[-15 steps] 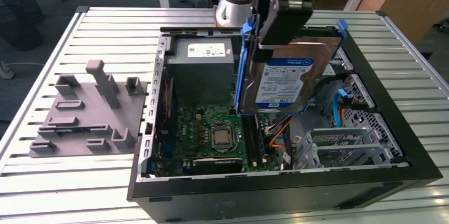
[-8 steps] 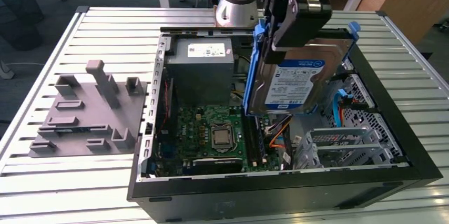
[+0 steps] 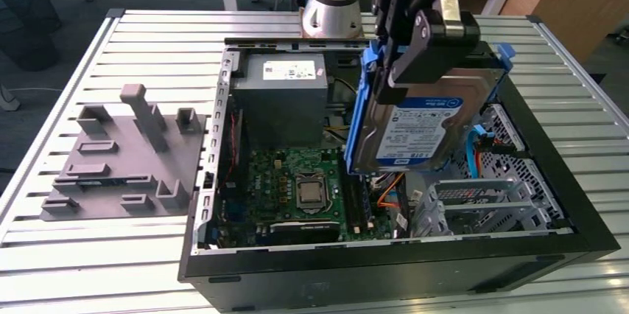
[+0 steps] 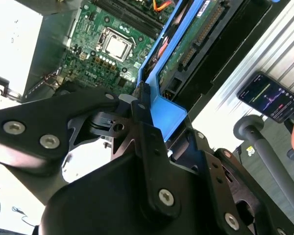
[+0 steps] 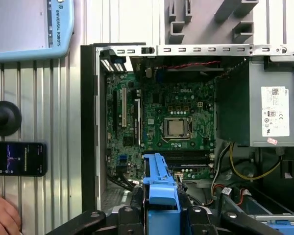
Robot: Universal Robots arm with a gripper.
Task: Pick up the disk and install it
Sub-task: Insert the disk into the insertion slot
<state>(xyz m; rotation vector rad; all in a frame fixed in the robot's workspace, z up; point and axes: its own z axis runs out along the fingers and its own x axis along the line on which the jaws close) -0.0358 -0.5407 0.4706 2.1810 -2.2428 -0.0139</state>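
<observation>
Grip looks firm: your gripper [image 3: 413,71] is clamped on the disk [image 3: 425,133] by its upper blue rail, so it hangs below the jaws, tilted, lower edge free over the open computer case [image 3: 393,273], near the metal drive cage [image 3: 491,200].

Exterior view angled from above — both wrist views share the motherboard [image 5: 152,142].

Robotics lab: slatted workbench [image 3: 88,255], open computer case [image 3: 393,273].
</observation>
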